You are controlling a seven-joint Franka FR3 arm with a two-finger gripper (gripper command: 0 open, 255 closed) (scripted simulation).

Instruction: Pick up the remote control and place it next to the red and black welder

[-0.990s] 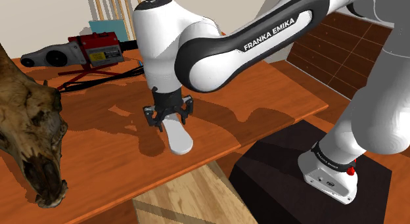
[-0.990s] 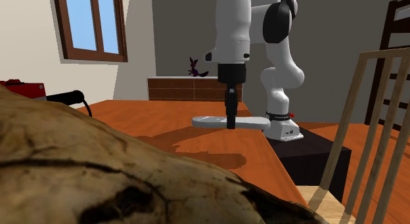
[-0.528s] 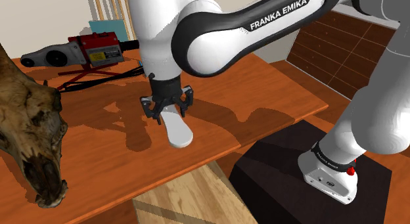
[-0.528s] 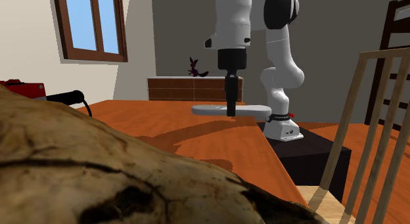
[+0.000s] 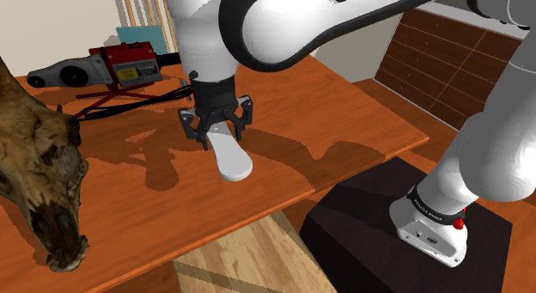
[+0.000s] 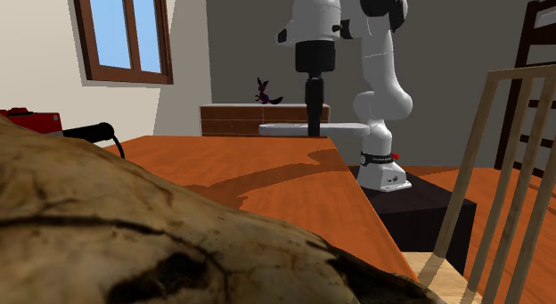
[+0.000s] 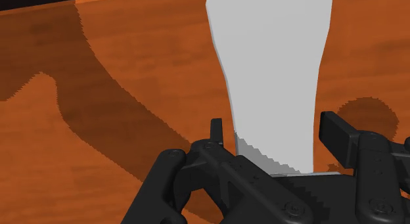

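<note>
While the hand [image 5: 216, 138] clasps the pale remote [image 5: 232, 161] above the table [image 5: 344, 119], arm [image 5: 283, 25] lettering is cropped.

Base: our arm [image 5: 283, 25] sits on the stand [image 5: 361, 218], its white foot fixed to the top of the box.
Lower links: we rise straight up from the stand, white shells with dark joints.
Upper links: high over the stand we bend and reach well away from it, the forearm arching across.
Wrist: turned to point straight down, well apart from the stand.
Gripper [image 5: 216, 138]: all black, upright, fingers hanging down on the far side from the stand.
Fingers [image 7: 336, 132]: we clasp the white remote control [image 5: 234, 162] between them, one on each long side, and it lies level.
</note>
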